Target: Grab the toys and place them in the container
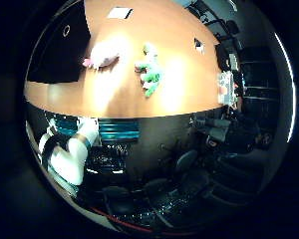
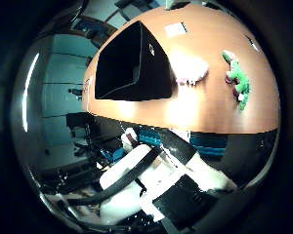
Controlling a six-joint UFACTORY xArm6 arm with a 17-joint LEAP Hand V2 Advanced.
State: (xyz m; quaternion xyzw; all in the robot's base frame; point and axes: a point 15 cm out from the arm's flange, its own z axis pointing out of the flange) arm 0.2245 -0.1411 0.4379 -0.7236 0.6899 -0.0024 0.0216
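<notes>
My hand [image 2: 151, 180] holds nothing; whether it is wide or narrow I cannot tell. Both toys, the white toy [image 2: 191, 69] and the green toy [image 2: 238, 80], lie on the tabletop [image 2: 210, 109] beside the black container [image 2: 132, 66]. I judge that I must reach the white one first.

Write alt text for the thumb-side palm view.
A black container stands open on a wooden table, with a white plush toy beside it and a green plush toy farther along. The hand's white and black parts fill the foreground.
</notes>
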